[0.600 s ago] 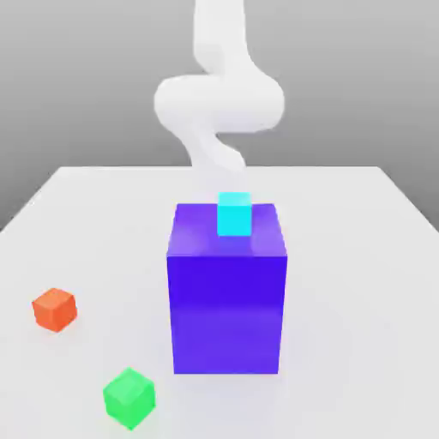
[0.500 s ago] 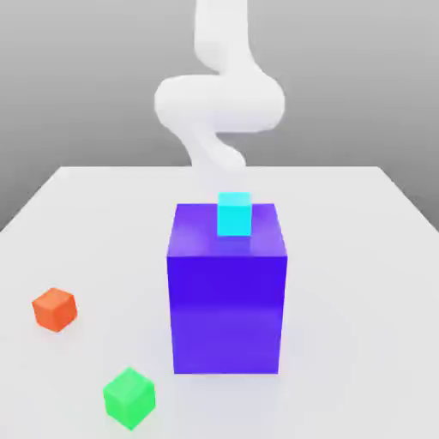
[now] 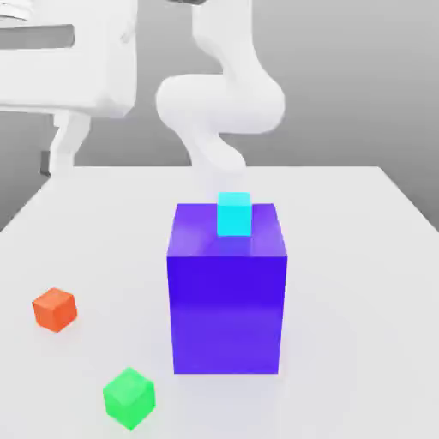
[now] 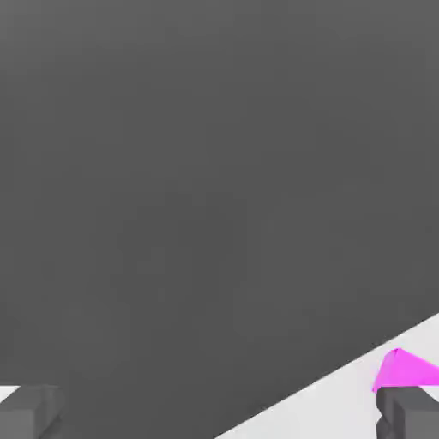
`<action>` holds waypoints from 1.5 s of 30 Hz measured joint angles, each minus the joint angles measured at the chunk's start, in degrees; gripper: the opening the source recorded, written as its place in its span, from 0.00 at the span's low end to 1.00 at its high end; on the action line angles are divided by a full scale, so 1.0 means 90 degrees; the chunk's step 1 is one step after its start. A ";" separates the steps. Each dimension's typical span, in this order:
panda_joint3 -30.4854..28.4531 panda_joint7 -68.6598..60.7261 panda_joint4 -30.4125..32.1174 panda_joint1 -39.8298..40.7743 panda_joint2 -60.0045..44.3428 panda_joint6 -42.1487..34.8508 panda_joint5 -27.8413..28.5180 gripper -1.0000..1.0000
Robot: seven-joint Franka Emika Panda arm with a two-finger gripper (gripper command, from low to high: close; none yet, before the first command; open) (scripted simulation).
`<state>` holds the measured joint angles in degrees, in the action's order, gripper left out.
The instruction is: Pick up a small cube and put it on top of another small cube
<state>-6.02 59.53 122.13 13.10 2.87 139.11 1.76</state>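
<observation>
So the end effector (image 4: 219,413) is open rn, jaws wide apart w/ nothing between them. Using the big blue block (image 3: 226,313) as the landmark: it's up high, off toward the exterior view's left of the block. Orange cube (image 3: 55,309) sits on the tabletop (image 3: 343,283) on that same side of the block, green cube (image 3: 129,399) is also that side but closer to the cam. Cyan cube (image 3: 234,214) is on top of the block. Hand view also has a bit of a magenta thing (image 4: 403,370) by one finger, idk where that is vs the block. Can't tell which cube is the pick tbh. Imo if it's orange or green, next move is prob mostly down, block off to the side; cyan means going across.
</observation>
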 joint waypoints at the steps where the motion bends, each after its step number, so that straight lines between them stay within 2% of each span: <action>1: -0.0041 0.0041 -0.0052 0.0091 -0.0232 0.0040 -0.0039 0.50; 15: -0.0340 0.0336 -0.0786 0.1129 -0.3500 0.0577 -0.1004 0.50; 19: -0.0199 0.0248 -0.1011 0.1316 -0.4420 0.1147 -0.1220 0.50; 20: -0.0175 0.0233 -0.1043 0.1337 -0.4547 0.1238 -0.1245 0.00; 26: -0.0164 0.0214 -0.1060 0.1346 -0.4611 0.1288 -0.1271 0.00; 30: -0.0294 0.0296 -0.0899 0.1248 -0.3969 0.0804 -0.1153 0.00; 33: -0.0290 0.0443 -0.0407 0.1002 -0.3354 0.0693 -0.1041 0.00; 45: 0.0134 0.1415 0.2302 -0.0137 -0.1077 0.1177 -0.0361 0.00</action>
<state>-4.81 72.26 142.85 11.87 -6.83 149.71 -1.49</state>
